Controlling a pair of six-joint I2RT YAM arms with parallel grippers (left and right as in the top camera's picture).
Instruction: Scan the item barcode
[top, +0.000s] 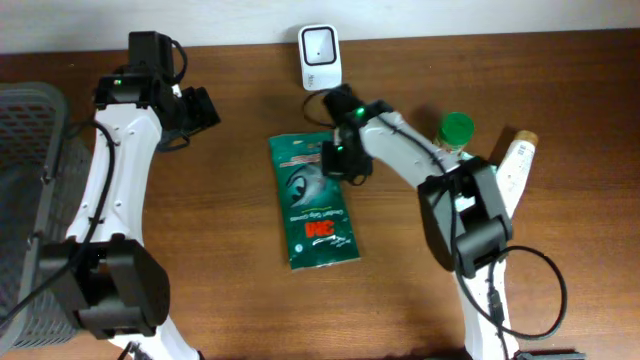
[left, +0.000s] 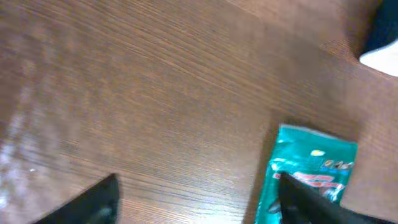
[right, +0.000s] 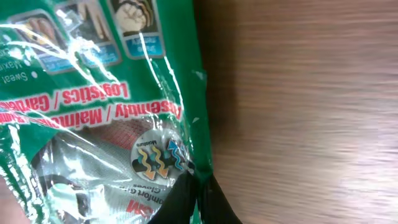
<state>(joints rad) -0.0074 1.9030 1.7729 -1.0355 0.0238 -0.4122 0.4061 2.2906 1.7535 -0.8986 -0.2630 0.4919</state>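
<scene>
Black fingers of the right gripper are pinched shut on the right edge of one green glove packet, which lies flat mid-table. One left gripper hangs open and empty, well apart. Around them are one white scanner, one green-capped bottle, one white bottle and one basket.

The green packet in the middle of the overhead frame carries a red 3M logo near its lower end; the white lettering just above it is too small to read. In the right wrist view, red print runs upside down across the upper left of the packet: "Logistics", "Assembly", "Mainten…" and "Garden…", split by slashes. Lower down, a round badge with wavy arrows bears what looks like "Moisture".
</scene>
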